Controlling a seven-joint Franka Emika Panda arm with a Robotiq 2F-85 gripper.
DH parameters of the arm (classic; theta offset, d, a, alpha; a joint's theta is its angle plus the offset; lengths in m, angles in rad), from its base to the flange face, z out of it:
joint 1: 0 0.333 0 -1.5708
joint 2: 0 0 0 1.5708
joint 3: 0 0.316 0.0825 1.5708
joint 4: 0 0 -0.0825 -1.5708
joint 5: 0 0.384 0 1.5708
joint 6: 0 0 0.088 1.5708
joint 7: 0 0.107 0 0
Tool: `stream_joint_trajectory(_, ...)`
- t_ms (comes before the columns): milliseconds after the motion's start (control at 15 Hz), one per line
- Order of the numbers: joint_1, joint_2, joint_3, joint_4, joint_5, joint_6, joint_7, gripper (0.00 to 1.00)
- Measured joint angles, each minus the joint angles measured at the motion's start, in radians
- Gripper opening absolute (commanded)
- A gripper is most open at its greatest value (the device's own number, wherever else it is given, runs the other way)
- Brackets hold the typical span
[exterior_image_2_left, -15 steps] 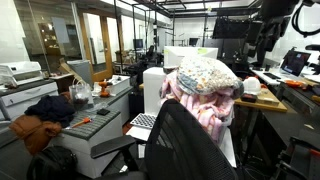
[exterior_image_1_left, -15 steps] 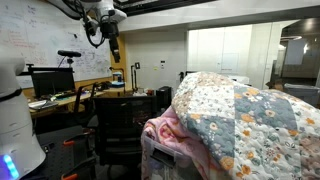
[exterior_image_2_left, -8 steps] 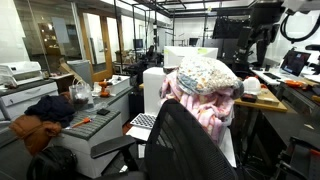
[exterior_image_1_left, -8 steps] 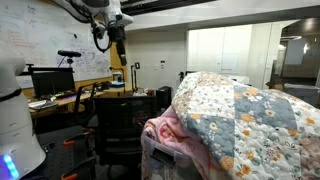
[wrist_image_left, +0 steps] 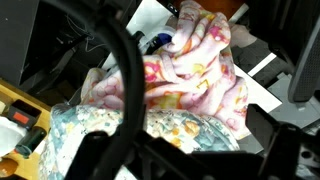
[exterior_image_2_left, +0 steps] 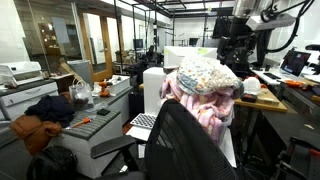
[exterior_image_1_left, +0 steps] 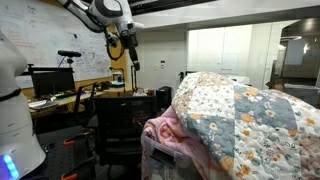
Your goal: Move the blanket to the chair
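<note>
In an exterior view your gripper (exterior_image_1_left: 131,52) hangs in the upper left of the frame, pointing down from the white arm (exterior_image_1_left: 105,12), and it is well above the chair (exterior_image_1_left: 120,125) and clear of it. The chair's dark backrest stands at lower centre-left. The blanket (exterior_image_1_left: 245,110) fills the right half of the frame, draped over a tall heap, and the pink fleece blanket (exterior_image_1_left: 163,130) bulges out under its left edge, just beside the chair. At this size you cannot tell whether the jaws are spread or pressed together. In an exterior view from another side, the gripper (exterior_image_2_left: 232,48) shows as a dark shape in the upper right, above and to the right of the blanket (exterior_image_2_left: 205,72). The blanket sits as a rounded cap in the centre of the frame on top of the pink fleece blanket (exterior_image_2_left: 208,108). The chair (exterior_image_2_left: 190,148) takes up the lower centre foreground, its backrest covering the foot of the heap; here too the jaws are unreadable. In the wrist view the pink fleece blanket (wrist_image_left: 195,70) spreads across the centre and upper right. The blanket (wrist_image_left: 70,125) shows pale blue floral patches at lower left, touching the fleece. Dark blurred bars cross the foreground, and you cannot tell from them how the jaws stand
</note>
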Motion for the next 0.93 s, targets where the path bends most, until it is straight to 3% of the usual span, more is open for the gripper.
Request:
stream_joint_trajectory(333, -0.032, 0.103, -0.01, 0.088, -0.12, 0.006, 0.141, 1.0)
stream_joint_trajectory(933, 0.0, 0.338, -0.058, 0.328, -0.183, 0.006, 0.315, 1.0)
